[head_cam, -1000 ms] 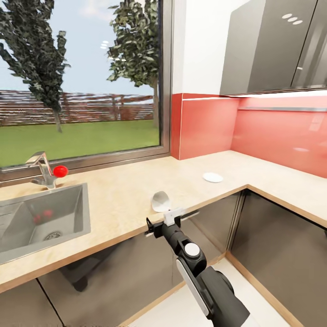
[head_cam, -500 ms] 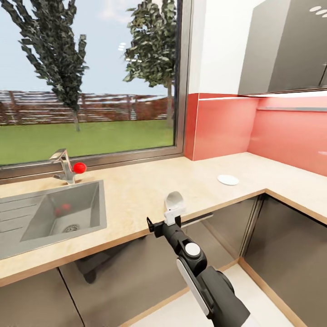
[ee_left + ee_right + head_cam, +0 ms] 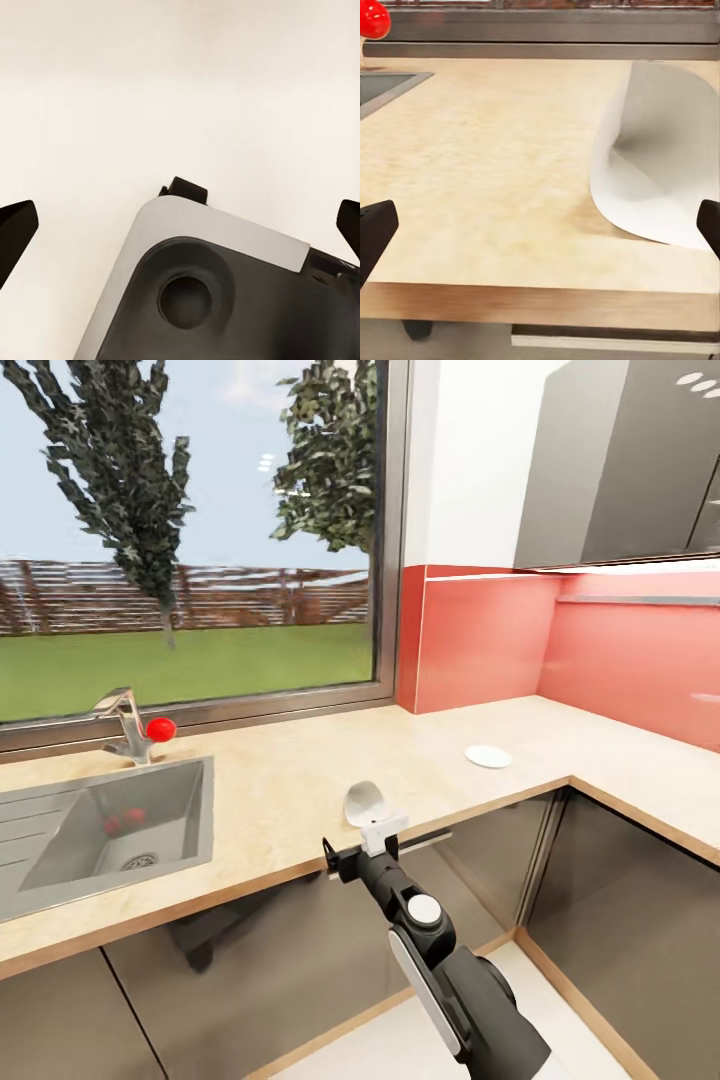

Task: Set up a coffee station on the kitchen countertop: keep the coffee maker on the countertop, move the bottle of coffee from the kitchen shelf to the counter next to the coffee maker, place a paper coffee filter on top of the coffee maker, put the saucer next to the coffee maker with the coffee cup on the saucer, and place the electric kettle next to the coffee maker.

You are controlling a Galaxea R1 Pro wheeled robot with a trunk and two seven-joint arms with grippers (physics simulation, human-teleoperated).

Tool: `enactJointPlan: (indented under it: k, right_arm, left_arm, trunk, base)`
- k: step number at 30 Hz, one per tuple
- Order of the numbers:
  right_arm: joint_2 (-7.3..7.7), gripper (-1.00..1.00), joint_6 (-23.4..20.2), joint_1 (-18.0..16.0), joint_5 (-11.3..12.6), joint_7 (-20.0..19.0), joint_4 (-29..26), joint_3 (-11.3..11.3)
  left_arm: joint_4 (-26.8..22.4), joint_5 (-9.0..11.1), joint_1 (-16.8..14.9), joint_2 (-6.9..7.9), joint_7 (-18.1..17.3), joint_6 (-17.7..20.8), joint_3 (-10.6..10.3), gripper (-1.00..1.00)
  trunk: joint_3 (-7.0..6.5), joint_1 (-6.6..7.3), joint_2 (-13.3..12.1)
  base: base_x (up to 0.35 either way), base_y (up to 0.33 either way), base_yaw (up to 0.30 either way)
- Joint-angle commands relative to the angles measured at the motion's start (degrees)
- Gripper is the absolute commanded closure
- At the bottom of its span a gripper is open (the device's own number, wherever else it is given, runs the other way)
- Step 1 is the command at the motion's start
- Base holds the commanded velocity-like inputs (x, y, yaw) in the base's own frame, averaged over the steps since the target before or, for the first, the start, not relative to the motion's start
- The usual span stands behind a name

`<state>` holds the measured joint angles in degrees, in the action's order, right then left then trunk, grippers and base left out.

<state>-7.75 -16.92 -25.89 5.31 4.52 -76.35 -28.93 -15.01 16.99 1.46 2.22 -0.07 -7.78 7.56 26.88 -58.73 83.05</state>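
Sunlight from a wide window with trees and a fence beyond it falls on the kitchen countertop [image 3: 290, 800], a light wood-grain worktop that runs along the far wall and turns the corner to the right under a red backsplash [image 3: 480, 640]. At the far left sits a steel sink [image 3: 95, 835] with a faucet [image 3: 125, 722] carrying a red knob [image 3: 160, 729]. Grey upper cabinets [image 3: 620, 460] hang over the right run, and grey cabinet fronts close off the space below the worktop. Toward the right, well back from the near edge, the saucer [image 3: 488, 757] lies flat on the wood, well apart from everything else. Near the front edge in the middle, the paper coffee filter [image 3: 363, 803] stands up as a white curved sheet just above the right gripper [image 3: 375, 838], whose arm reaches in from the near right. In the right wrist view the filter [image 3: 656, 180] rises over the counter edge, and the 2 dark fingertips [image 3: 375, 232] sit wide apart at the picture's sides, so the fingers are spread; whether the paper touches them I cannot tell. The left gripper [image 3: 180, 225] also shows its fingertips far apart, spread over a pale blank surface beside a grey part of the robot's own body [image 3: 225, 300].
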Motion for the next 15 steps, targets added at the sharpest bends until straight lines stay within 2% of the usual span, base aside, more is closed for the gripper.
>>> enactJointPlan:
  k: [1, 7, 12, 15]
  right_arm:
    - [0.02, -1.00, -0.27, -0.05, 0.56, 0.48, -0.11, -0.15]
    - [0.01, -1.00, -0.15, -0.04, 0.54, 0.49, -0.62, -0.16]
    - [0.01, -1.00, -0.13, -0.04, 0.49, 0.49, -0.65, -0.16]
    - [0.01, -1.00, -0.13, -0.04, 0.49, 0.50, -0.65, -0.16]
  left_arm:
    - [-0.11, 0.51, 0.04, 0.01, -0.01, -0.04, -0.09, -1.00]
    - [-0.11, 0.51, 0.04, 0.06, -0.02, -0.04, -0.03, -1.00]
    - [-0.11, 0.51, 0.04, 0.05, -0.01, -0.04, -0.03, -1.00]
    - [-0.11, 0.51, 0.04, -0.01, 0.05, -0.04, -0.10, -1.00]
  trunk:
    - [0.05, 0.00, 0.03]
    - [0.05, 0.00, 0.03]
    - [0.05, 0.00, 0.03]
    - [0.05, 0.00, 0.03]
  base:
    - [0.000, -0.016, 0.000]
    - [0.000, -0.005, 0.017]
    - [0.000, 0.000, 0.243]
    - [-0.049, -0.122, 0.219]
